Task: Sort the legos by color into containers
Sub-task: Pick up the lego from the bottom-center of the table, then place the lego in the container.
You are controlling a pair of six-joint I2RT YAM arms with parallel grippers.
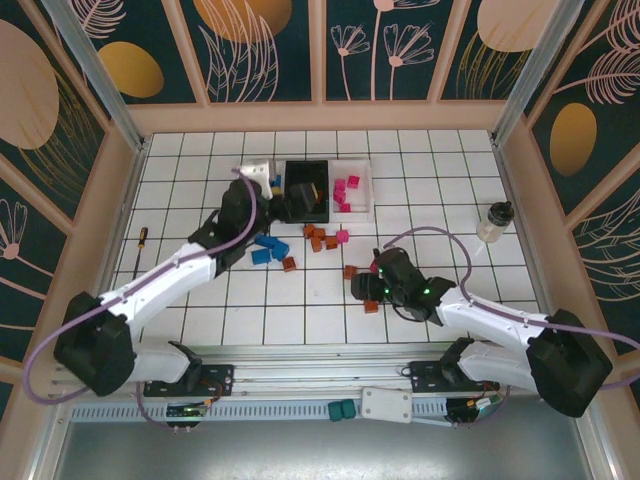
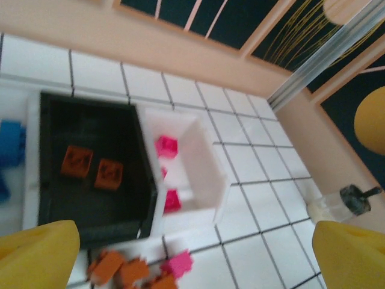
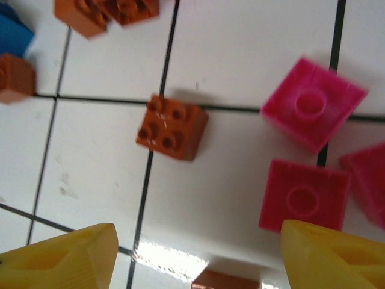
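My left gripper (image 1: pixel 290 205) hovers open and empty at the near edge of the black bin (image 2: pixel 129 198), its yellow fingertips (image 2: pixel 36 256) wide apart. Two orange legos (image 2: pixel 76 161) lie inside that bin. The white bin (image 2: pixel 207 168) to its right holds pink legos (image 2: pixel 166 146); another white bin (image 1: pixel 262 178) on the left holds blue ones (image 2: pixel 11 141). Loose blue (image 1: pixel 265 248), orange (image 1: pixel 318 238) and pink (image 1: pixel 342 236) legos lie on the tiles. My right gripper (image 3: pixel 198 259) is open low over the tiles, an orange lego (image 3: pixel 171 127) ahead, pink ones (image 3: pixel 304 195) to its right.
A small bottle (image 1: pixel 493 222) stands at the right side of the table. A screwdriver (image 1: pixel 141 240) lies at the left. Two teal blocks (image 1: pixel 341 409) and a flat white box (image 1: pixel 385 403) sit on the rail below the table's near edge. Wooden walls surround the tiles.
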